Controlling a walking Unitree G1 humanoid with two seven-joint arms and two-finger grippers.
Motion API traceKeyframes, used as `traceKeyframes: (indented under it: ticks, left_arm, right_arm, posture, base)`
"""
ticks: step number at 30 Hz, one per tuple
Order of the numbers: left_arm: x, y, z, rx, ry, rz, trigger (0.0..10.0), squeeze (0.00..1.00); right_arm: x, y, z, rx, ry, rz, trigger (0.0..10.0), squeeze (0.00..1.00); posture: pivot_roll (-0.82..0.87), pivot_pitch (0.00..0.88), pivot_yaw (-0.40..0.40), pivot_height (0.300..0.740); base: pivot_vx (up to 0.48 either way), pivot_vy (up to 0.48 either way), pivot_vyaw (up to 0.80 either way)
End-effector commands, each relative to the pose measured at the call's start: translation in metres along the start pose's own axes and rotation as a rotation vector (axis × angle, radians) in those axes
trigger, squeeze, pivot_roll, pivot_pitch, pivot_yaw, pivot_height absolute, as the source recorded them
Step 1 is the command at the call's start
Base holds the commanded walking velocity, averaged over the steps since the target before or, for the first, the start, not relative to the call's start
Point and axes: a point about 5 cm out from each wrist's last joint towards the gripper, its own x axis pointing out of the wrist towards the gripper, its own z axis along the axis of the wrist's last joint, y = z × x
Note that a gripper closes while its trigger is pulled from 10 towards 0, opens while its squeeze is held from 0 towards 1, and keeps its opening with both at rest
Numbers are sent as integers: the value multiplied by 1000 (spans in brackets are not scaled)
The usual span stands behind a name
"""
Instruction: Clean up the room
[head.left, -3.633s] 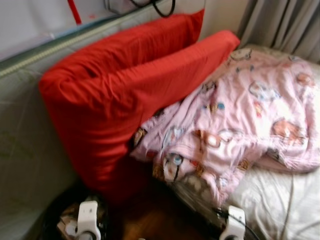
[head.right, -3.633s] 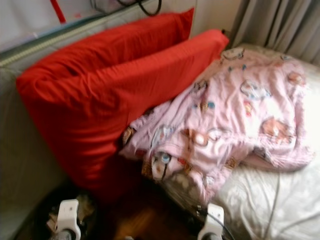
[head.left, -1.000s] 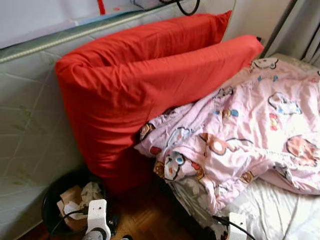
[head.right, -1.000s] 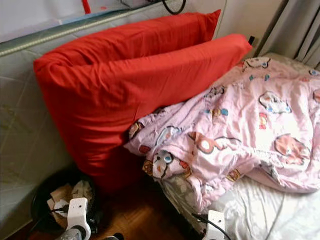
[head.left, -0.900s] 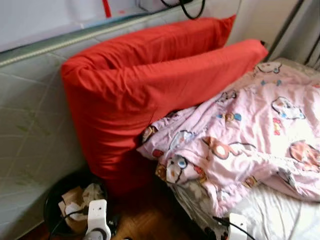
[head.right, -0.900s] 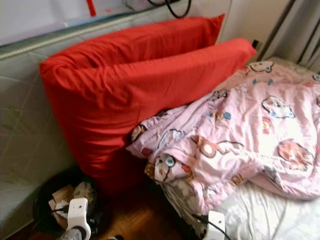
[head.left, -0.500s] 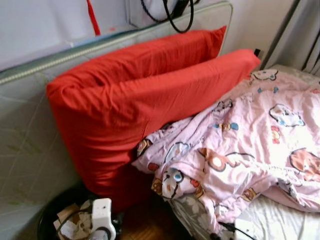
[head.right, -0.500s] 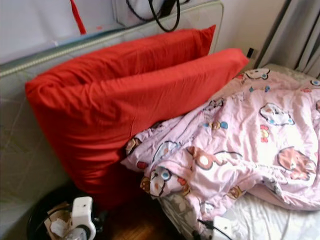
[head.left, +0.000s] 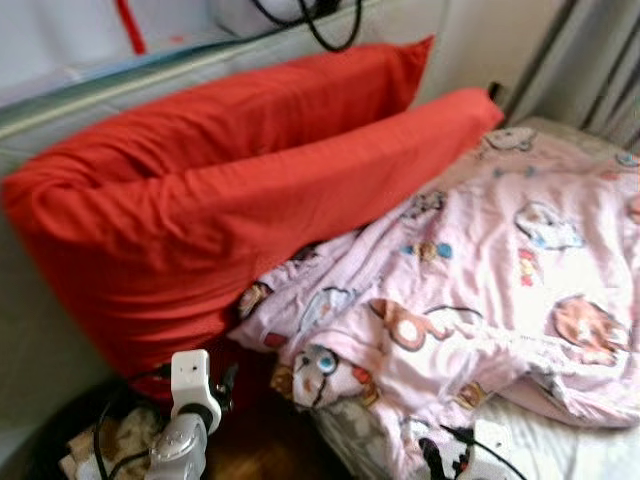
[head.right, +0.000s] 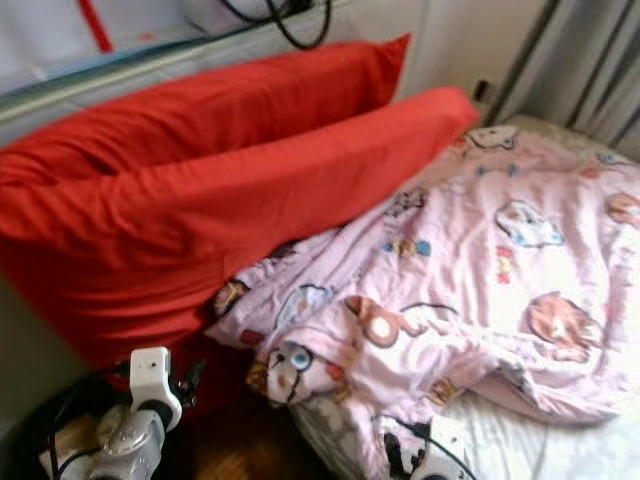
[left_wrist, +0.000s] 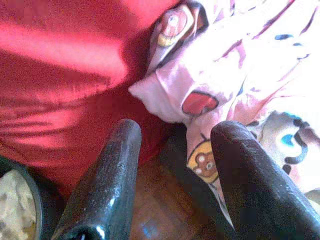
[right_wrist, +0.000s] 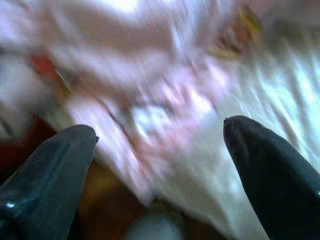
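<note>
Pink blanket (head.left: 480, 290) lies crumpled on the bed (head.left: 570, 445) beside red pillows (head.left: 230, 200), so both grippers, left gripper (left_wrist: 172, 165) and right gripper (right_wrist: 160, 165) spread apart, should next reach its near edge.

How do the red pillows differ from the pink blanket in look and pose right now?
The red pillows are plain, plump and propped on edge against the padded panel; the pink blanket is cartoon-printed, thin, and lies crumpled on the bed. The blanket's edge hangs off the mattress corner; the pillows stand beside it. Both are soft bedding, and they touch.
</note>
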Motion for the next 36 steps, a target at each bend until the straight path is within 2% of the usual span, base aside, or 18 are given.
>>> traceKeyframes:
  ticks: [1, 4, 12, 16, 23, 30, 33, 36]
  left_arm:
    - [-2, 2, 6, -7, -65, -4, 10000, 0]
    - [-3, 1, 12, -8, -120, -7, 10000, 0]
    - [-7, -1, 31, -20, -245, -3, 10000, 0]
    - [-8, -3, 36, -9, -265, -14, 10000, 0]
    - [-11, -4, 39, -9, -279, -15, 10000, 0]
    - [-13, -9, 41, -5, -285, -28, 10000, 0]
    - [-13, -9, 40, -4, -279, -27, 10000, 0]
    - [-13, -9, 40, -3, -279, -28, 10000, 0]
  right_arm:
    - [15, 24, 52, -59, -188, 76, 10000, 0]
    - [15, 23, 53, -86, -207, 85, 10000, 0]
    - [13, 26, 61, -91, -282, 123, 10000, 0]
    - [11, 23, 62, -90, -315, 69, 10000, 0]
    - [11, 26, 60, -106, -313, 77, 10000, 0]
    - [11, 28, 60, -132, -306, 76, 10000, 0]
    - [11, 29, 58, -173, -294, 78, 10000, 0]
    - [11, 31, 59, -155, -308, 89, 10000, 0]
  posture:
    - [80, 179, -75, 740]
    - [79, 183, -79, 740]
    - [79, 194, -86, 740]
    - [79, 193, -85, 740]
    - [78, 196, -92, 740]
    - [78, 194, -96, 696]
    - [73, 194, -96, 696]
    - [72, 191, -97, 696]
  base:
    - [0, 0, 0]
    - [0, 0, 0]
    - [0, 0, 0]
    - [0, 0, 0]
    - [0, 0, 0]
    - [0, 0, 0]
    - [0, 0, 0]
    - [0, 0, 0]
